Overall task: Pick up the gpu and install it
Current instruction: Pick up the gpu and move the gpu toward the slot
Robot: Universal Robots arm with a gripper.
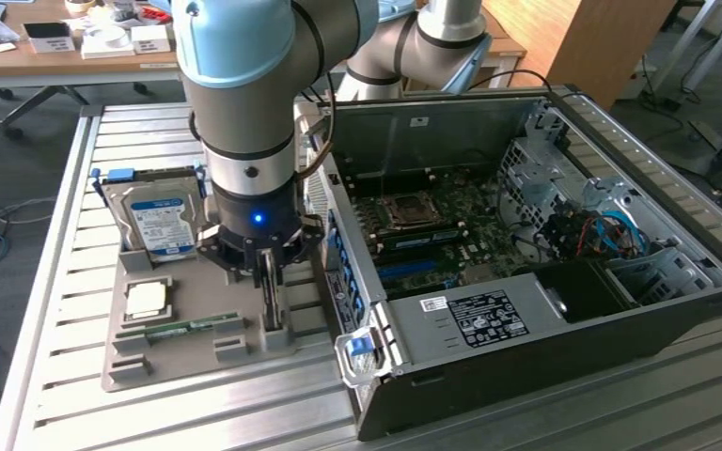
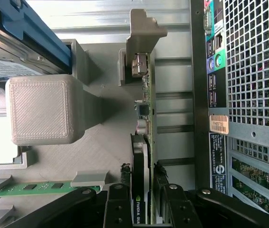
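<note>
The gpu [image 2: 146, 124] stands on edge in a slot of the grey printed holder [image 1: 185, 362], its green board and black cooler upright and its silver end bracket [image 2: 142, 29] at the far end. My gripper [image 2: 143, 195] reaches straight down over it, and the fingers [image 2: 117, 205] press on both faces of the card, shut on it. In the exterior view the gripper [image 1: 268, 274] sits low over the holder, with the gpu [image 1: 271, 305] showing as a thin dark edge below it, beside the open computer case [image 1: 549, 319].
On the holder also rest a hard drive [image 1: 161, 225] with a blue-white label, a square processor [image 1: 148, 299] and a narrow green memory stick [image 1: 193, 326]. The case's motherboard [image 1: 424, 230] lies exposed. The case's rear panel [image 2: 248, 71] stands close beside the card. Everything sits on a slatted metal table [image 1: 72, 282].
</note>
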